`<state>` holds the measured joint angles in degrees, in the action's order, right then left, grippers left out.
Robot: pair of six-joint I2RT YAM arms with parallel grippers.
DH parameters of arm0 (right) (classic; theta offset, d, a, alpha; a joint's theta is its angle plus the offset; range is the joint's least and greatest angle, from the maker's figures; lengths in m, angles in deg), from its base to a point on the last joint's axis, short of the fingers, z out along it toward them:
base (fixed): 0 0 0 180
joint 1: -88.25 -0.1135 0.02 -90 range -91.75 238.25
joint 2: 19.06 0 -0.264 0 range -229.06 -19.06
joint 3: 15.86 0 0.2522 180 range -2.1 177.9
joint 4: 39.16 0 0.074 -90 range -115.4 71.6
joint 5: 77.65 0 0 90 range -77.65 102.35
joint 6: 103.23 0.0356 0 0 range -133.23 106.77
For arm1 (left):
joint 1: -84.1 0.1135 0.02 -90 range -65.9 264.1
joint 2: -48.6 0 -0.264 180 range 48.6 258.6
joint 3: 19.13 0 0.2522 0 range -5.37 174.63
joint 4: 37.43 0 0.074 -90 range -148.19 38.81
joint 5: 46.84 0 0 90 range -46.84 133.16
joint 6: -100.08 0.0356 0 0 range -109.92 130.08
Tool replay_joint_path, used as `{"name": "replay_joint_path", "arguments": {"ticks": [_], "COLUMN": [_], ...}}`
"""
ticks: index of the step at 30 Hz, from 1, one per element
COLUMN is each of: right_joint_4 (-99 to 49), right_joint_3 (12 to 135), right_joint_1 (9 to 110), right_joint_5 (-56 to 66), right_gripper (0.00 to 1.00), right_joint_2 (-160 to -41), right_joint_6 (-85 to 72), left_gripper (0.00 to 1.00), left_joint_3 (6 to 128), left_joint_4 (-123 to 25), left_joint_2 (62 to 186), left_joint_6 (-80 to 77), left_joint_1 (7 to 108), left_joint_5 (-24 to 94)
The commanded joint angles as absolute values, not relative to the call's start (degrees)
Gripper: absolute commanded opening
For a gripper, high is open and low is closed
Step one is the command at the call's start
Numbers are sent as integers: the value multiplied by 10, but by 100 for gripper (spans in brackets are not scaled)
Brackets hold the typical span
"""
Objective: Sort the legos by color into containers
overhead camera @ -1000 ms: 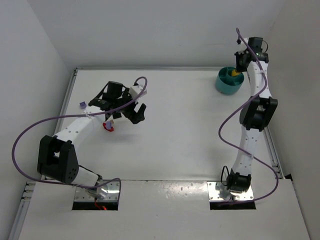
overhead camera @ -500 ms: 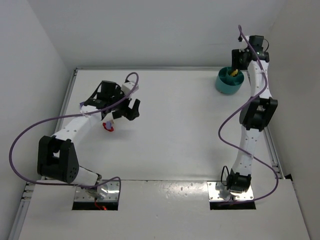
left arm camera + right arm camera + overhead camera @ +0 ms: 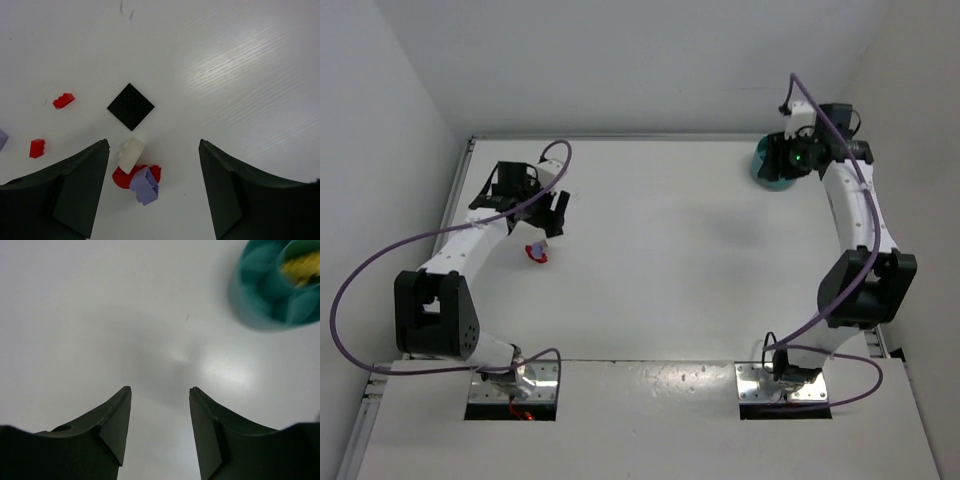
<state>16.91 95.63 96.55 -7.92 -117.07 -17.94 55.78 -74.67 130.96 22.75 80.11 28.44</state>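
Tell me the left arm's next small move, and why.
Probably lower the left gripper onto the whitish brick. Its jaws stand open and empty, and that brick lies between them, nearer one finger. It lies right beside a lavender brick, both over a red piece, so a slow descent centred on it seems wise.

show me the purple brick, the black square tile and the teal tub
purple brick [image 3: 145, 186], left wrist view, its top face
black square tile [image 3: 130, 106], left wrist view, its centre
teal tub [image 3: 246, 302], right wrist view, its outer wall

Left end effector [image 3: 154, 145] drawn leftward, right end effector [image 3: 160, 389] swung off teal tub [image 3: 250, 300]
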Motion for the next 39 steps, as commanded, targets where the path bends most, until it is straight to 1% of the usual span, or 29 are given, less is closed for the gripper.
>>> {"name": "replay_joint_path", "arguments": {"ticks": [1,2,3,5,6,10,19,26,28,31,32,33,36,39], "right_joint_4": [133,124,119,111,111,111,118,123,128,128,128,128,134,134], "right_joint_3": [821,802,772,751,739,726,726,743,748,748,748,754,754,759], "right_joint_1": [951,946,946,940,934,923,911,905,900,900,900,895,895,895], "right_joint_5": [-111,-111,-117,-123,-123,-128,-133,-133,-133,-133,-133,-133,-133,-133], "right_gripper": [50,51,53,56,59,65,67,67,67,67,67,67,67,67], "right_joint_2": [-1142,-1133,-1126,-1118,-1118,-1118,-1124,-1135,-1141,-1146,-1146,-1146,-1151,-1151], "right_joint_6": [-196,-196,-191,-186,-186,-186,-186,-186,-186,-186,-186,-186,-186,-186], "left_gripper": [78,78,82,85,89,89,89,84,81,81,78,76,76,76], "left_joint_3": [554,554,560,574,586,619,691,738,744,744,744,744,730,715], "left_joint_4": [-756,-756,-756,-761,-761,-768,-768,-805,-812,-826,-827,-832,-832,-802], "left_joint_2": [1336,1345,1364,1386,1408,1460,1573,1625,1636,1651,1658,1658,1658,1625], "left_joint_6": [269,278,287,317,338,369,428,487,494,505,505,511,511,490], "left_joint_1": [816,816,816,816,822,822,822,827,827,827,827,832,838,861], "left_joint_5": [337,351,358,366,367,367,361,328,320,315,309,309,304,282]}}
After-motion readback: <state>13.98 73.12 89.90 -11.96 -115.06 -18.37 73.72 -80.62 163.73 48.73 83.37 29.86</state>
